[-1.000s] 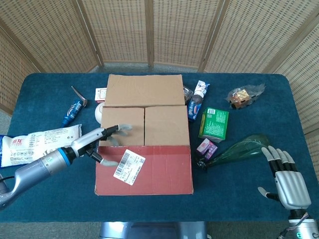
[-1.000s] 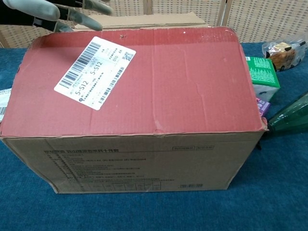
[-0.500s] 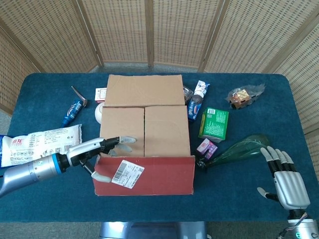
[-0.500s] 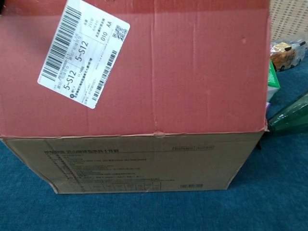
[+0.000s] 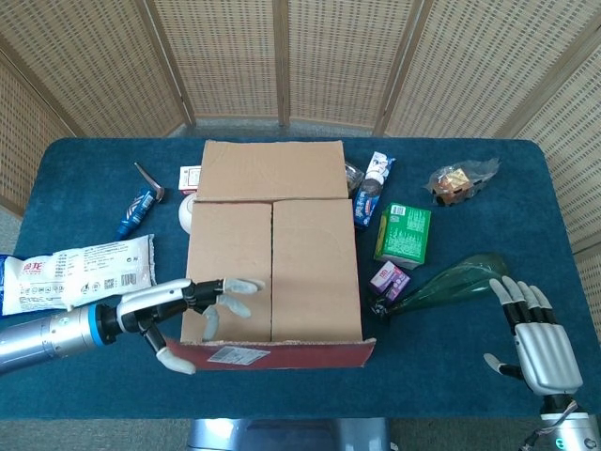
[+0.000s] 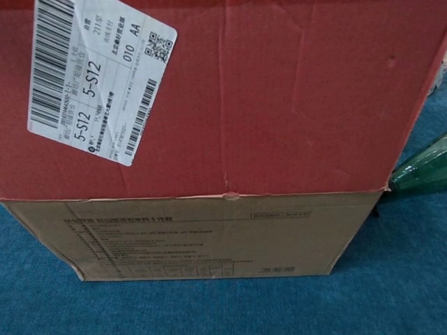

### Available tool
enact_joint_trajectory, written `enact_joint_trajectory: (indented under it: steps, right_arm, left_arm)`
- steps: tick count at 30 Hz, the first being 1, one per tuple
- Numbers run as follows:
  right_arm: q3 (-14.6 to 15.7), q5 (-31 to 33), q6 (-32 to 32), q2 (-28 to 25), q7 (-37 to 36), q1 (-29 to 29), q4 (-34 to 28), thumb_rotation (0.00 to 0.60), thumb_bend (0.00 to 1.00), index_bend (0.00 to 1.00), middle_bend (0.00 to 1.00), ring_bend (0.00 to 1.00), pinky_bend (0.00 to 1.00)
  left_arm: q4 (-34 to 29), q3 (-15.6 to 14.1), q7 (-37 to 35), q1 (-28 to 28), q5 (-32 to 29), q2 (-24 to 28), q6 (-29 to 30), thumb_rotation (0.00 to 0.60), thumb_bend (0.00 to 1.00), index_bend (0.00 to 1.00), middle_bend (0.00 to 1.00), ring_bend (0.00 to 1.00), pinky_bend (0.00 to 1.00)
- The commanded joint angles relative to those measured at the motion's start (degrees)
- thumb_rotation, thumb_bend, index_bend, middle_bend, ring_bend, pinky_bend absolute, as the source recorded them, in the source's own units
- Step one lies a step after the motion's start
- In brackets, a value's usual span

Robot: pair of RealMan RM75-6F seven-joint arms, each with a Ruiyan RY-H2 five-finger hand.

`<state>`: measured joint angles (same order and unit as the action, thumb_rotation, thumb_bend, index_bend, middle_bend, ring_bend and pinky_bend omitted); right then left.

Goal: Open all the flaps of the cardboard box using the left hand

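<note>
The cardboard box [image 5: 272, 268] sits mid-table, its front wall [image 6: 209, 234] filling the lower chest view. The far flap [image 5: 272, 169] lies folded back. Two inner flaps [image 5: 230, 268] [image 5: 315, 268] lie flat and closed. The red near flap [image 5: 282, 353] stands almost upright, seen edge-on from the head; in the chest view the red near flap [image 6: 265, 98] with its white label [image 6: 91, 77] fills the top. My left hand [image 5: 192, 310] holds this flap's left end, fingers behind it and thumb in front. My right hand [image 5: 540, 338] hangs open above the table's near right.
Left of the box lie a white packet [image 5: 75, 268], a blue tube [image 5: 136, 211] and a tape roll [image 5: 186, 214]. To its right are a blue snack pack [image 5: 374, 188], a green carton [image 5: 404, 233], a small purple box [image 5: 389, 279], a green bottle [image 5: 451, 282] and a wrapped snack bag [image 5: 458, 180].
My left hand has drawn back toward the near edge, lifting the red near flap from flat on the box to nearly upright. The right hand has not moved.
</note>
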<state>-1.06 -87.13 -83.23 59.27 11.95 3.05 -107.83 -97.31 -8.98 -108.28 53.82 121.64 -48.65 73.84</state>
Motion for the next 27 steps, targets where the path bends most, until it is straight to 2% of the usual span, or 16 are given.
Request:
enact_joint_trajectory:
  steps: [1, 12, 23, 27]
  right_arm:
    - [0.0, 0.0, 0.0, 0.0, 0.0, 0.0, 0.0, 0.600, 0.00, 0.00, 0.00, 0.00, 0.00]
    - [0.0, -0.1, -0.1, 0.0, 0.2, 0.0, -0.1, 0.600, 0.00, 0.00, 0.00, 0.00, 0.00]
    - [0.0, -0.2, -0.3, -0.2, -0.1, -0.1, -0.1, 0.600, 0.00, 0.00, 0.00, 0.00, 0.00]
    - [0.0, -0.1, -0.3, -0.2, -0.2, -0.1, -0.1, 0.600, 0.00, 0.00, 0.00, 0.00, 0.00]
  left_arm:
    - [-0.4, -0.9, 0.4, 0.5, 0.8, -0.2, 0.7, 0.600, 0.00, 0.08, 0.04, 0.23, 0.58]
    - [-2.3, -3.8, 1.9, 2.7, 2.3, -2.4, 0.8, 0.600, 0.00, 0.08, 0.03, 0.24, 0.60]
    - [-3.0, -7.1, 4.9, 5.3, 1.4, -5.5, -2.7, 0.600, 0.02, 0.09, 0.02, 0.25, 0.61]
    - [-4.0, -5.8, 12.2, 4.0, -3.2, -5.3, -3.6, 0.600, 0.02, 0.10, 0.02, 0.25, 0.60]
